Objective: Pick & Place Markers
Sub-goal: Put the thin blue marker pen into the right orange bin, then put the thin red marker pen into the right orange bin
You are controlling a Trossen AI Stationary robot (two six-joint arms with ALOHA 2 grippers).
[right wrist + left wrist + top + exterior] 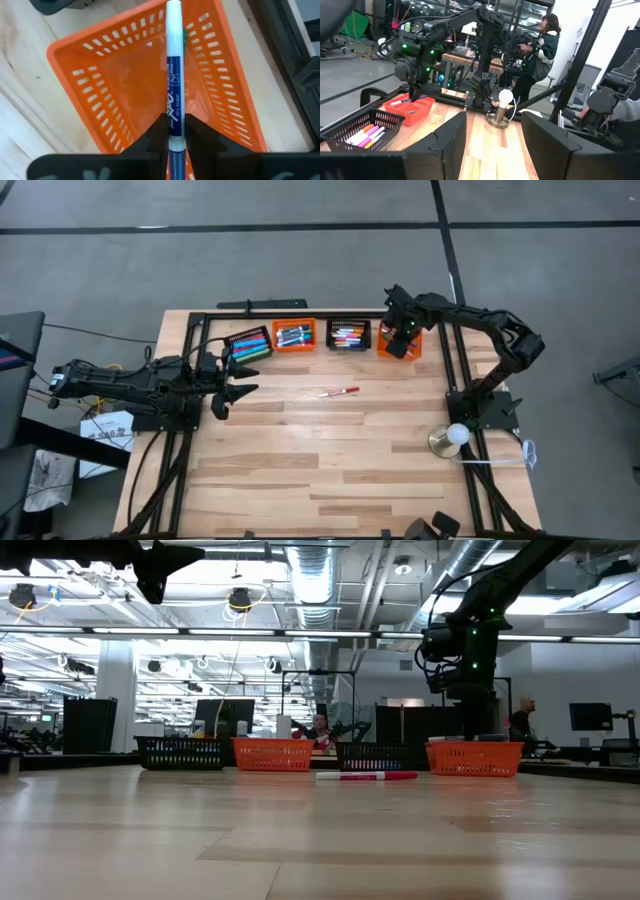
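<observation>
The right wrist view is showing the right claw (175, 131) gripping a blue marker (173, 75) over the orange basket (95, 90). Overhead, four baskets are lining the bench (330, 470), one red marker (339, 392) lying loose; left claw (228, 393) is hovering released.

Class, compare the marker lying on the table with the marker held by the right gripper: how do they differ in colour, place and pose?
The red marker lies flat on the bare table, untouched; the blue marker is pinched in the right gripper above the orange basket. The red marker has a red cap and red on its barrel; the blue marker has blue print on a white barrel. Both are slim, pen-like markers.
</observation>
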